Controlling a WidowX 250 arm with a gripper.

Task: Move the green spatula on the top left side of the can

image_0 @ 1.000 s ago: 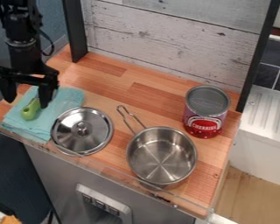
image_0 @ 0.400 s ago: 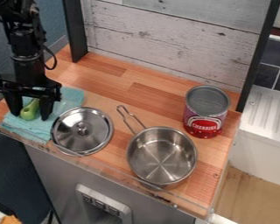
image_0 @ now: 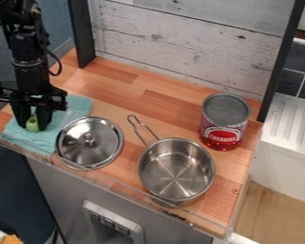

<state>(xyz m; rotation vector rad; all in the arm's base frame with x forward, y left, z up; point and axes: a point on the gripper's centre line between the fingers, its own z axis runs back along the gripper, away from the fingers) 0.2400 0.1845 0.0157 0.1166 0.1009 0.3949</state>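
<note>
The black gripper [image_0: 33,125] hangs low over the cloth at the left of the counter, its two fingers closed in on both sides of the green spatula [image_0: 32,125]. Only the rounded green end shows between the fingers; the rest of the spatula is hidden behind them. On the right side of the counter the can [image_0: 224,121] stands upright, with a grey top and a red and purple label.
Under the gripper lies a turquoise cloth [image_0: 76,107]. A metal lid [image_0: 90,153] rests right beside it. The steel pot [image_0: 176,177], its handle pointing up-left, stands between lid and can. A wooden wall [image_0: 187,40] backs the counter.
The gripper has come down and to the right over the spatula, and its fingers, apart on either side of it before, have drawn together on it.
</note>
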